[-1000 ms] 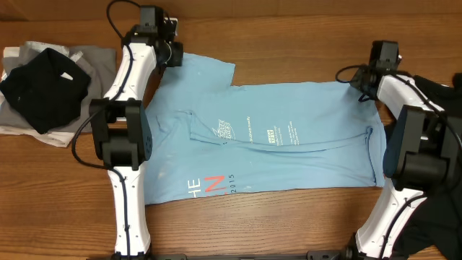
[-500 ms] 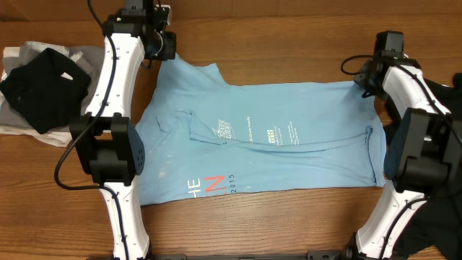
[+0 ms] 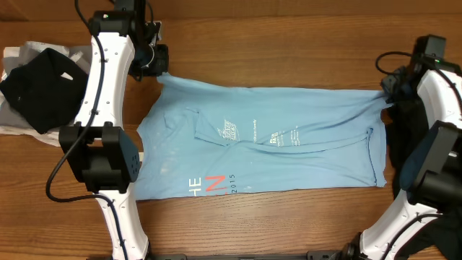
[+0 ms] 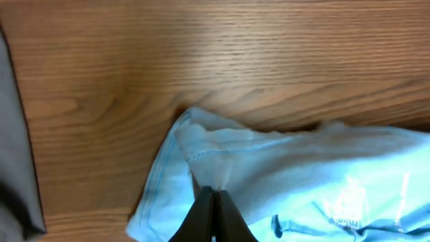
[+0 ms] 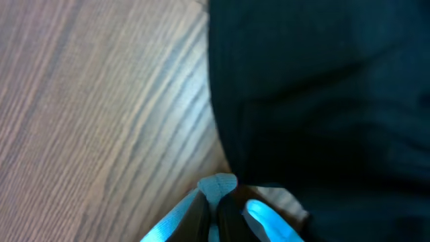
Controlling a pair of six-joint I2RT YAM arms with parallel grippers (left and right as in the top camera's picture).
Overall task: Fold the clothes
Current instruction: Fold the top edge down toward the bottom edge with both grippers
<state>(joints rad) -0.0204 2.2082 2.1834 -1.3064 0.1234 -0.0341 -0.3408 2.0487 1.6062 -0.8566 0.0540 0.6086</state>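
Light blue T-shirt [image 3: 267, 144] spread across the middle of the overhead frame on the wooden counter [image 3: 289, 43]. Small white print at centre, coral-red and white lettering near the lower left edge. Upper edge drawn straight between two pinched corners.

Left gripper [image 4: 213, 198] at upper left in the overhead view, clamped tight on the shirt's top-left corner, fabric bunched right at its closed tips.

Right gripper [image 5: 213, 198] at upper right, likewise closed on the top-right corner, a small tuft of blue showing at its tips.

Black garment [image 5: 322, 87] just beside that corner. Pile of black, grey and white cloth [image 3: 40, 87] at far left, apart from the shirt.
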